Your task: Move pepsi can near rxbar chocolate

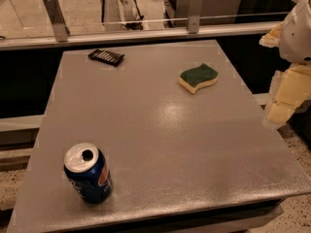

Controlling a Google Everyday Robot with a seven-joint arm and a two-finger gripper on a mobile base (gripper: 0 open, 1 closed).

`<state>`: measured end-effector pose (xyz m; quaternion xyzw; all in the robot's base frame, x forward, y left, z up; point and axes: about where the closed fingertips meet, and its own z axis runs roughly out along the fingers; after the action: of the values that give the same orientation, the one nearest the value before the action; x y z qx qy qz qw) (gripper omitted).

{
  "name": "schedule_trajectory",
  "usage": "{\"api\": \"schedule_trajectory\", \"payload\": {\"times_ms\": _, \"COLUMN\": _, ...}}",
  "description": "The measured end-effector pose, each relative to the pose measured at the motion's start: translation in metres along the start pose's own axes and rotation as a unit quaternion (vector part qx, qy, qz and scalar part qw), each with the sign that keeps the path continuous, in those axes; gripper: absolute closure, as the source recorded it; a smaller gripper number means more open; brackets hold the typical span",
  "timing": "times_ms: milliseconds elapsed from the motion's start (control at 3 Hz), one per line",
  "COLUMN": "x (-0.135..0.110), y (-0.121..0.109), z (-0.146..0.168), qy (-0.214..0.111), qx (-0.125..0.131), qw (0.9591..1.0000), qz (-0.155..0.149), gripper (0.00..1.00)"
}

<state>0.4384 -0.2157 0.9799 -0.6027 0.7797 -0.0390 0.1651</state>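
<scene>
The pepsi can (87, 174) stood at the near-left corner of the desk (160, 130), well apart from the rxbar chocolate (106, 57) at far left. The pincer (282, 106) hung beyond the right edge, spread fully open; a glancing approach could topple the can.

A grey matte rectangular table (160, 130) fills my view; a green-topped yellow wavy sponge (198, 77) lies upper right of centre. A metal-bracketed glass rail (146, 33) crosses the top. My gripper (285, 97) hangs at the right edge.

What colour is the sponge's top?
Dark green, the sponge yellow beneath; camera view. The gripper hangs beside the table's right edge.
</scene>
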Motion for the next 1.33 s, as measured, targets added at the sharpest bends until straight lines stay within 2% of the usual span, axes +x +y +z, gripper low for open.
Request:
{"api": "schedule_trajectory", "payload": {"times_ms": 333, "x": 0.000, "y": 0.000, "z": 0.000, "qy": 0.000, "qx": 0.000, "qw": 1.0000, "qz": 0.000, "gripper": 0.00}}
{"api": "schedule_trajectory", "payload": {"times_ms": 667, "x": -0.010, "y": 0.000, "z": 0.022, "qy": -0.040, "qx": -0.013, "qw": 0.9991, "qz": -0.004, "gripper": 0.00}}
{"api": "schedule_trajectory", "payload": {"times_ms": 1000, "x": -0.046, "y": 0.019, "z": 0.072, "qy": -0.129, "qx": -0.056, "qw": 0.9899, "qz": -0.020, "gripper": 0.00}}
{"api": "schedule_trajectory", "payload": {"times_ms": 1333, "x": -0.084, "y": 0.050, "z": 0.095, "qy": -0.205, "qx": -0.103, "qw": 0.9728, "qz": -0.031, "gripper": 0.00}}
